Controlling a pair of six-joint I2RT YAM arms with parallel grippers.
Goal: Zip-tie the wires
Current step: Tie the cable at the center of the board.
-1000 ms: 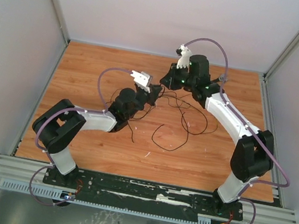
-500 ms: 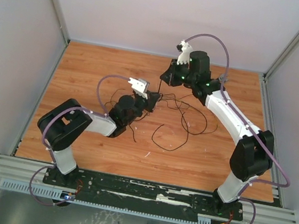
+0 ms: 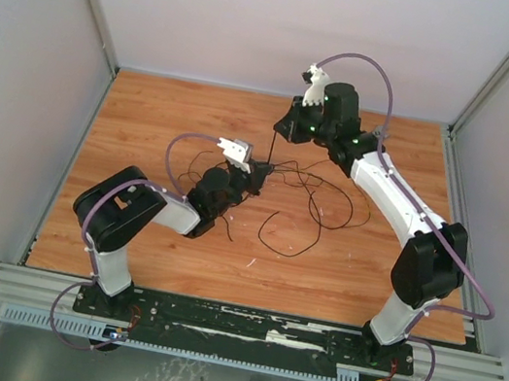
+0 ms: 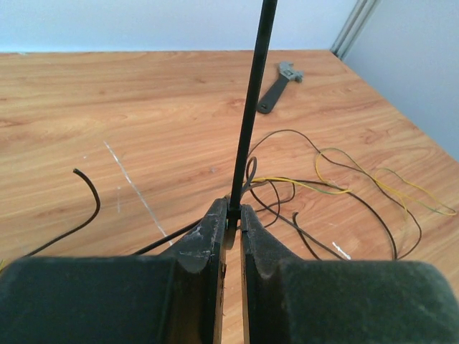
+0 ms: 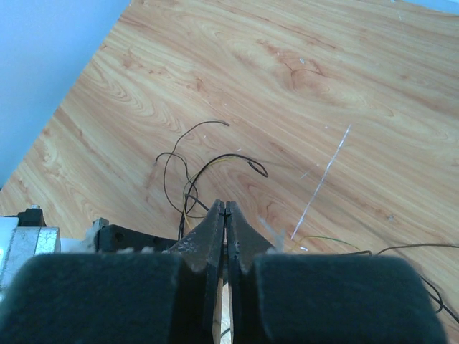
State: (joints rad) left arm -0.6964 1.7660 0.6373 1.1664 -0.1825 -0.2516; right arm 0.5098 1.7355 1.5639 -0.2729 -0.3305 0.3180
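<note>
Your left hand (image 4: 234, 211) is pinched nearly shut on the lower end of the zip tie (image 4: 251, 107), and the strip rises straight and tight out of its jaws. Up above, your right hand (image 5: 225, 208) is closed all the way, and in the overhead view the tie (image 3: 272, 146) runs up into it, so you appear to hold the strip by both ends, stretched upright over the middle of the table (image 3: 169, 116), a little toward the far edge. The wires (image 3: 311, 193) lie loose on the table, spread in open curls from the middle toward the right edge, but gathered together at your left hand. One thin strand passes close by the left fingers (image 4: 208, 236), but you cannot tell from these views whether it is caught under the tie or merely lies beside it. No loop in the tie shows anywhere, but its tail seems to be fed through its head. Left for you, as I judge it: finish pulling the tie snug. A wrench (image 4: 278, 87) lies unused toward the far right corner.
</note>
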